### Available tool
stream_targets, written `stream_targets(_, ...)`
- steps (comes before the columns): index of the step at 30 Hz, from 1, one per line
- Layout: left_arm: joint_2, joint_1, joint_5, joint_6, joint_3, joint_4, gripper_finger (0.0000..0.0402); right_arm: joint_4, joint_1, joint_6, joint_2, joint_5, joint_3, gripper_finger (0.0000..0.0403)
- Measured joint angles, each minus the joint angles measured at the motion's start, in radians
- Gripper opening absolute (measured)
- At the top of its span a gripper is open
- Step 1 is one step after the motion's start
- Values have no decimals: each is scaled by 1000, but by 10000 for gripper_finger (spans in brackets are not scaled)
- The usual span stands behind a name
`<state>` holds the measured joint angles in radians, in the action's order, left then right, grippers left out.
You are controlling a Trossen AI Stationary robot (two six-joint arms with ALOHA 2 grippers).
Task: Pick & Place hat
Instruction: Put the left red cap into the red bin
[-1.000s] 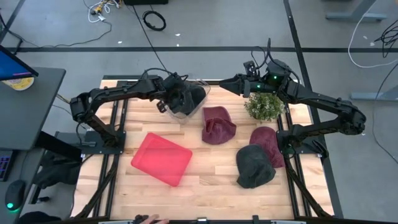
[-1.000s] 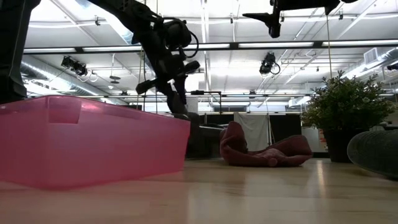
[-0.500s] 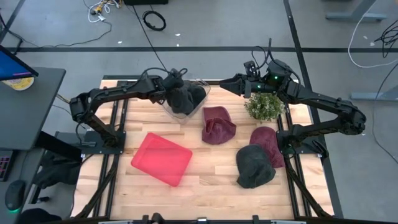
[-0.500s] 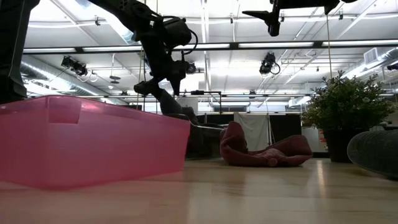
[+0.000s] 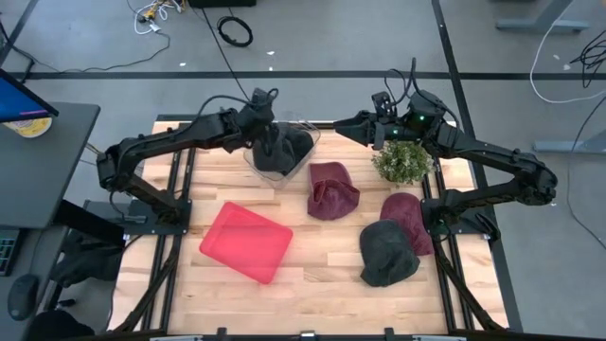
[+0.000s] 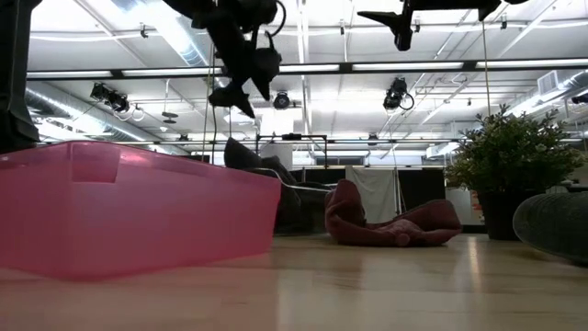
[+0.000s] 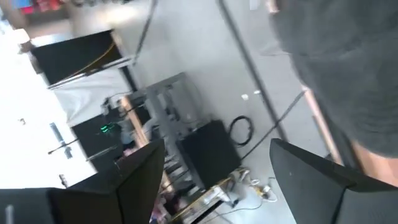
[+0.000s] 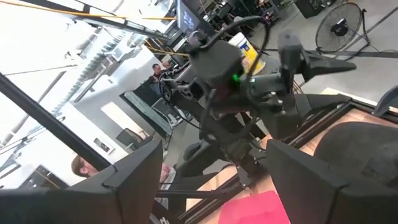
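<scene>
Since every hat on the wooden counter [image 5: 312,275] lies slumped and creased, I judge them soft, light woven fabric: nothing fragile, but limp, and likely to fold or slip from a shallow pinch. Dark grey cloth hat [image 5: 281,149] sits in a clear plastic container [image 5: 301,161] at the counter's far edge. Left gripper [image 5: 264,109] hangs just above it, fingers parted and empty; in the left wrist view both fingers [image 7: 138,180] stand wide with only the room between them. Right gripper [image 5: 371,130] waits raised near the small green potted plant [image 5: 403,159], likewise spread and holding nothing. A maroon crumpled hat [image 5: 331,189] lies mid-counter; another maroon hat [image 5: 409,218] and a second dark grey hat [image 5: 386,252] lie near the right edge; pink plastic bin [image 5: 246,242] stands front left. Best hold, I judge: bunch a thick fold at the crown or rim, pinching deep.
</scene>
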<state>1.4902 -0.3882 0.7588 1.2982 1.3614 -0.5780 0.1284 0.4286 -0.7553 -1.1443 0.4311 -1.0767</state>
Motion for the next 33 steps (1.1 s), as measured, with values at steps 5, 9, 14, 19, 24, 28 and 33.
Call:
stream_targets(5, -1, 43, 132, -124, 64, 2, 295, -9, 0, 4, 0, 47, 0, 288)
stream_targets(9, -2, 113, 160, -379, 158, -72, 295, -36, 0, 3, 7, 183, 0, 288)
stream_targets(14, -3, 196, -47, -915, 311, -225, 295, -176, 0, 52, 43, 238, 0, 288)
stream_targets(19, -3, 222, -467, -1200, 398, -236, 295, -440, -1, 168, 81, 106, 0, 288)
stream_targets(24, -3, 249, -716, -1246, 402, -270, 295, -681, -79, 276, 74, -80, 0, 288)
stream_targets(28, 1, 282, -749, -1284, 399, -291, 295, -785, -160, 300, 51, -186, 1, 288)
stream_targets(33, 2, 317, -749, -1289, 397, -293, 295, -842, -223, 196, 32, -296, 1, 288)
